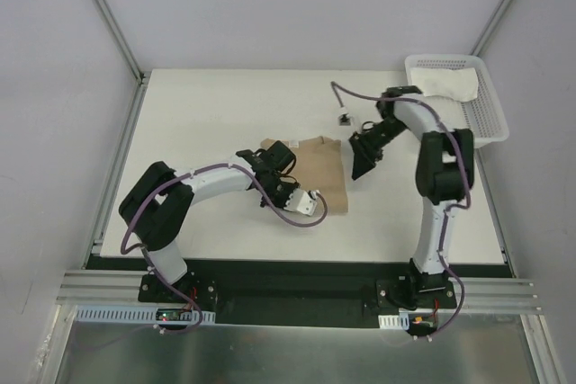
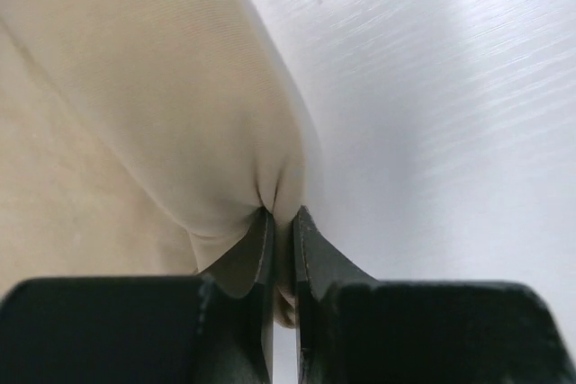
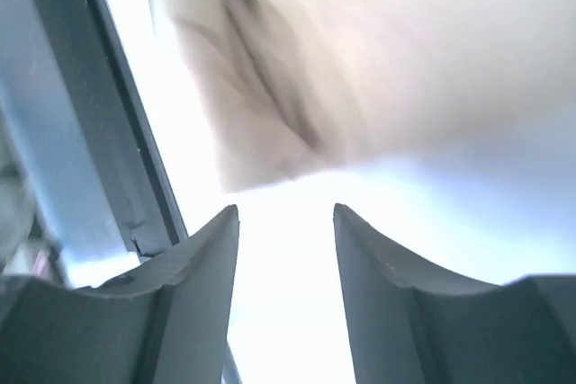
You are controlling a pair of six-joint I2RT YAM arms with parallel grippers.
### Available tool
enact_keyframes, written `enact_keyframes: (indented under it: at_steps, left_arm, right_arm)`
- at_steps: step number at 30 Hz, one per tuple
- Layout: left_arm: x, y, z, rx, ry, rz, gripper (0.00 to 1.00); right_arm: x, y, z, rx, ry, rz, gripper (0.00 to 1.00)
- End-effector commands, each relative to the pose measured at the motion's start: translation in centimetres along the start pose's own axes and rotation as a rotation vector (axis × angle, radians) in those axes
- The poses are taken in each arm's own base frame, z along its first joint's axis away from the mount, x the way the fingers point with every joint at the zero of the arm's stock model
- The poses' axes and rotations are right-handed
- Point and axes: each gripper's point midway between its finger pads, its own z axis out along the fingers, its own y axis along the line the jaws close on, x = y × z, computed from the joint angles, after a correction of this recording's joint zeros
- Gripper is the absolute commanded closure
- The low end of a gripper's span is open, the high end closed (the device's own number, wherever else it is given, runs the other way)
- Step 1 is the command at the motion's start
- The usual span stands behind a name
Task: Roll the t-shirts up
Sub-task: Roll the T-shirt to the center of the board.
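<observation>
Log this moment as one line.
left hand: shut on tan tee | right hand: open, empty | white tee: in basket

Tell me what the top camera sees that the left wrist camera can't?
Only the top view shows both arms, the right end effector and the white t-shirt in the basket. Only the left wrist view shows, up close, a fold of cloth pinched between the closed fingers. Both show the tan t-shirt, the table and the left end effector.
</observation>
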Motion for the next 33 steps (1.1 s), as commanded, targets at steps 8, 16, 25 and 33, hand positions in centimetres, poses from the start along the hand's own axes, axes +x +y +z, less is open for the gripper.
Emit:
enact_keyframes:
  at_steps: [8, 16, 25, 33]
  left_arm:
    - [-2.5, -8.9, -1.6, 0.540, -0.148, -0.591, 1.00]
    - [-3.0, -7.3, -1.9, 0.589, -0.195, -0.725, 1.00]
    - [-3.2, -6.8, -1.8, 0.605, -0.197, -0.753, 1.00]
    - [-3.1, -6.3, -1.9, 0.603, -0.203, -0.764, 1.00]
  right_arm:
    - [4.5, 5.7, -3.8, 0.563, -0.219, -0.466, 0.48]
    - [3.1, 9.6, 2.3, 0.621, -0.199, -0.884, 0.44]
    - [2.5, 11.0, 6.7, 0.566, -0.160, -1.019, 0.38]
    - [3.1, 8.7, 8.9, 0.576, -0.053, -0.993, 0.26]
